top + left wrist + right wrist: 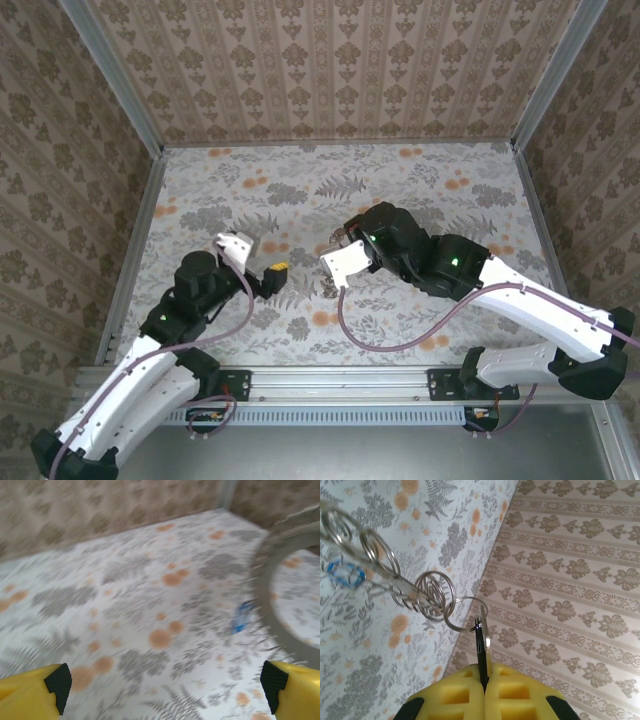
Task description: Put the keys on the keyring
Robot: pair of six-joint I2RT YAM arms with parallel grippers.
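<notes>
My right gripper (pixel 484 676) is shut on a flat black-headed key (pixel 480 642) with a silvery blade beside it. That key hangs from a small split ring (pixel 464 614), which links to the coiled wire keyring (pixel 434 596) running off to the upper left. A key with a blue bit (pixel 345 574) hangs further along the coil. In the blurred left wrist view, the left gripper (pixel 165 682) is open wide with nothing between its yellow fingertips (pixel 30 692). Ahead and to its right are the grey keyring hoop (pixel 264 587) and the blue bit (pixel 241 617). From above, the left gripper (pixel 274 274) sits just left of the right wrist (pixel 346 262).
The floral tablecloth (pixel 250 190) covers the table, with patterned walls (pixel 330 60) on three sides. An aluminium rail (pixel 340 382) runs along the near edge. Both arms meet near the table's middle, and their cables (pixel 400 345) loop over the front area.
</notes>
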